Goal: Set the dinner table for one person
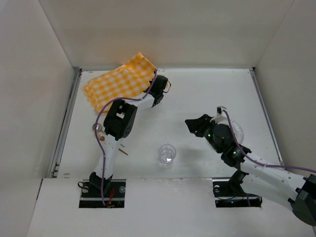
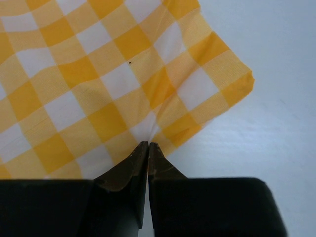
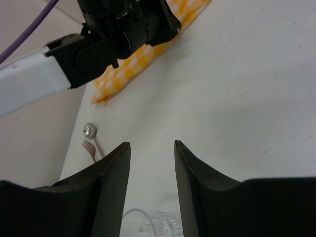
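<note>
The dinner table [image 1: 207, 94] is a large matte-white surface. A yellow-and-white checked cloth [image 1: 118, 81] lies rumpled at its back left. My left gripper [image 1: 154, 80] is at the cloth's right edge; in the left wrist view it [image 2: 148, 144] is shut, pinching a fold of the cloth [image 2: 98, 74] near its corner. My right gripper [image 1: 194, 125] is open and empty above the table's middle right. A clear glass [image 1: 167, 153] stands upright near the front centre; its rim [image 3: 148, 222] shows low between my right fingers.
A spoon [image 1: 97, 129] and a fork [image 1: 123, 151] lie at the front left beside the left arm, and the spoon [image 3: 89, 130] and fork [image 3: 89, 146] also show in the right wrist view. A white plate [image 1: 238, 131] sits partly hidden under the right arm. Walls enclose the table.
</note>
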Controlling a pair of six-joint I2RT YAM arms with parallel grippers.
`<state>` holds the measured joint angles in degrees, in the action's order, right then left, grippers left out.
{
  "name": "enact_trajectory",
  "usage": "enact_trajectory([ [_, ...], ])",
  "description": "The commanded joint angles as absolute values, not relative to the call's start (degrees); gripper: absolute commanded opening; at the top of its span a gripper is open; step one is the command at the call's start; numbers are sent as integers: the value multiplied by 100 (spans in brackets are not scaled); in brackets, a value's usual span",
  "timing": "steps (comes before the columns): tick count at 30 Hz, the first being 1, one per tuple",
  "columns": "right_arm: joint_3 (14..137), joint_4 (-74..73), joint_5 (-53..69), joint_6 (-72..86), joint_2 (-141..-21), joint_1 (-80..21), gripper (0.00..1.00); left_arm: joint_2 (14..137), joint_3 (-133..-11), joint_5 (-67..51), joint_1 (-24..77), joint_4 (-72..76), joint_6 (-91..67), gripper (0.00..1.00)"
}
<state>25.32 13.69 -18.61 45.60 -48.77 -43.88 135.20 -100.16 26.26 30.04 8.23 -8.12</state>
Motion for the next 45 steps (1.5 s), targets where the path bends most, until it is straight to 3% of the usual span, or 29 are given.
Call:
enact_trajectory([
  [1,2733,1442,-1811,4676,-4834,-4355,47,12483,-9319,1812,3484,1036,-861,3],
  [6,2786,1310,-1872,4737,-4720,-4355,48,11919,-8711,1346,3722,1090,-1072,11],
  [18,2891,1248,-1811,4799,-5123,-3697,56,10127,-7542,922,3608,1556,-1985,49],
  [21,3172,1379,-1592,4790,-5754,-3415,44,9416,-7016,1168,3336,1573,-2521,56],
  [24,3663,1485,-1293,4755,-6606,-3195,22,8660,-6287,1405,2994,1591,-3066,57],
  [27,4331,1477,-1029,4606,-7555,-3019,17,7904,-5364,1555,2572,1582,-3724,57],
  [29,4753,1485,-932,4544,-8179,-2905,22,7482,-4732,1573,2212,1573,-4146,57],
  [32,5412,1503,-888,4553,-9129,-2843,42,7129,-4010,1495,1606,1512,-4683,57],
  [36,6440,1442,-914,4684,-10298,-2817,53,6979,-3525,1161,1016,1406,-5097,57],
  [45,9094,81,-1002,5150,-12312,-2685,52,6829,-3111,1196,559,1389,-5572,57],
])
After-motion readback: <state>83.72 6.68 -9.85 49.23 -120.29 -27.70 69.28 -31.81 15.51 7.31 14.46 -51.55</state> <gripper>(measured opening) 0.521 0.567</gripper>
